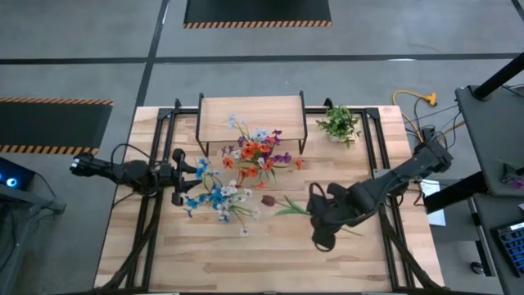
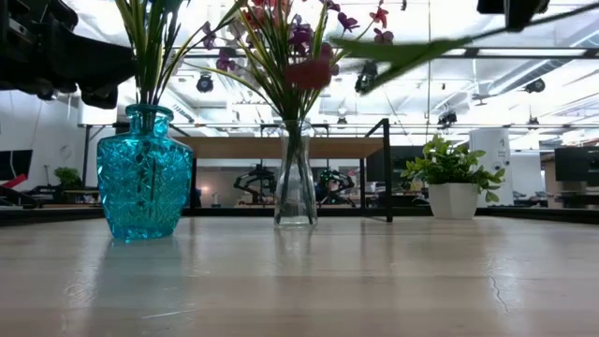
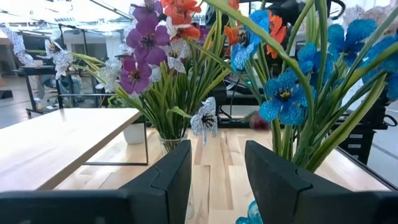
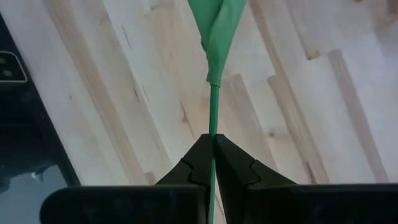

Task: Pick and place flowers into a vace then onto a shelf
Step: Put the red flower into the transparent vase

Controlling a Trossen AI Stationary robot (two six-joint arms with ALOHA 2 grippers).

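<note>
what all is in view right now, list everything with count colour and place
blue glass vase: one, turquoise, on the table's left part, holding blue and white flowers
clear glass vase: one, see-through, mid-table in front of the shelf, holding orange, purple and white flowers
loose flower: one, green stem with dark red bloom, held above the table
shelf: one, light wood top on black legs, at the table's far edge
potted plant: one, green leaves in a white pot, right of the shelf
table: one, light wood planks
left gripper: one, dark, open, beside the blue vase
right gripper: one, dark, shut on the loose flower's stem
</note>
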